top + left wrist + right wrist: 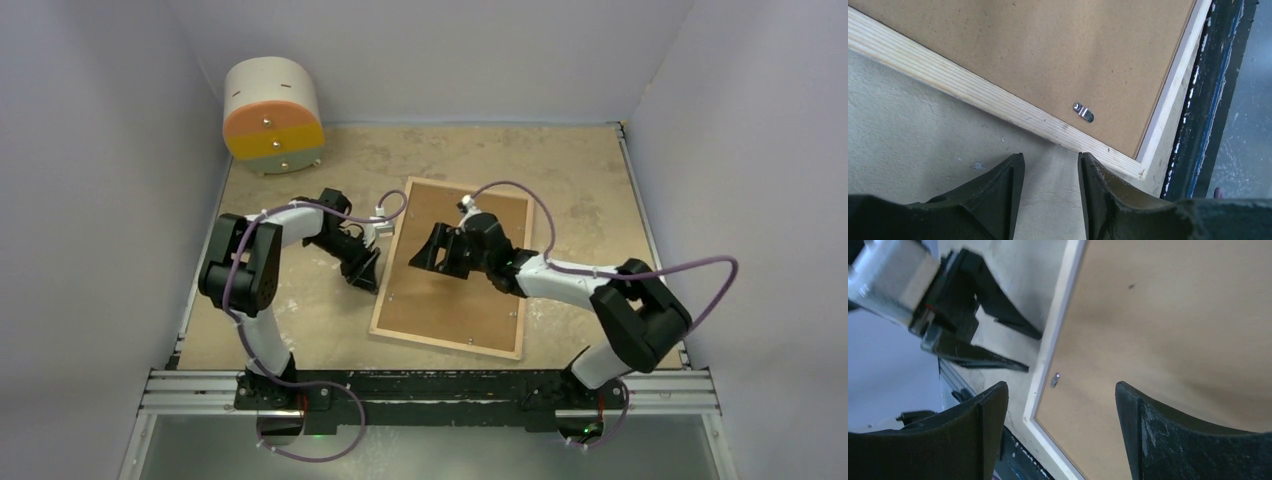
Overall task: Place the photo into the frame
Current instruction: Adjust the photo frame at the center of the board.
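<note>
— Which way is the frame [973, 89] lying?

— Flat on the table [300, 330], about the middle, back side up. Its long axis runs from the arms' side to the far wall, the far end leaning a little to the right.

— What does it look like from here?

— A pale wooden rim with a straight grain, and a brown backing board [470, 300] filling it. There is a small metal clip [1083, 112] on the board near the near-left corner.

— And the arms?

— The left gripper [1050, 157] is low over the table just beside the left rim, close to that corner, jaws partly apart and empty. I can't tell if a fingertip touches the wood. The right gripper [1062, 386] hangs over the board's left part, jaws spread wide, grasping nothing.

— Anything else?

— A small white chest of drawers with orange, yellow and green fronts, far left corner, well apart.
</note>
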